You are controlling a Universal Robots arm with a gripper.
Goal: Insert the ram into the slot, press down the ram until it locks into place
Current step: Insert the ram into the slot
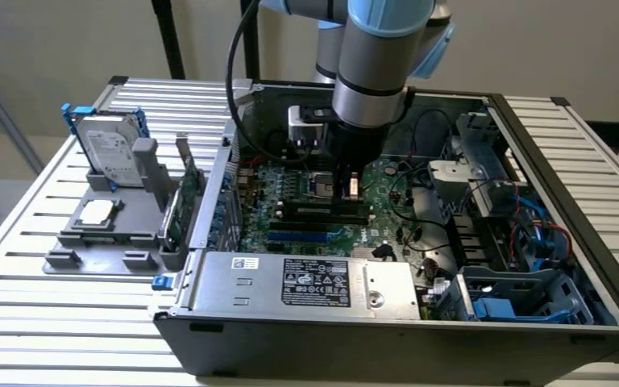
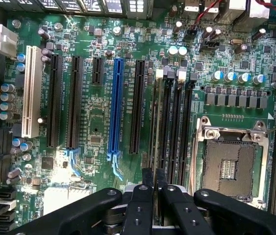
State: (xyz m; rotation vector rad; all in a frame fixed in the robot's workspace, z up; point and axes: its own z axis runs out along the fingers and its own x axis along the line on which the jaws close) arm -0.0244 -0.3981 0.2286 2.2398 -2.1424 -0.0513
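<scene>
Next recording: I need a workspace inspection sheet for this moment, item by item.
surface: slatted metal table carrying the open computer case.
job's things: the ram stands edge-on in the slot, beside empty black sockets; latching cannot be told.
clutter: grey fixture with a hard drive and an upright green card, on the exterior view's left.
grippers: the gripper sits low inside the case, fingers close together on the ram's upper edge.
cables: black cable along the arm; loose wires inside the case.
surroundings: pale wall and dark posts behind the table.

Hard drive [image 1: 112, 158], blue socket [image 2: 114, 105], power supply [image 1: 307, 282]
</scene>
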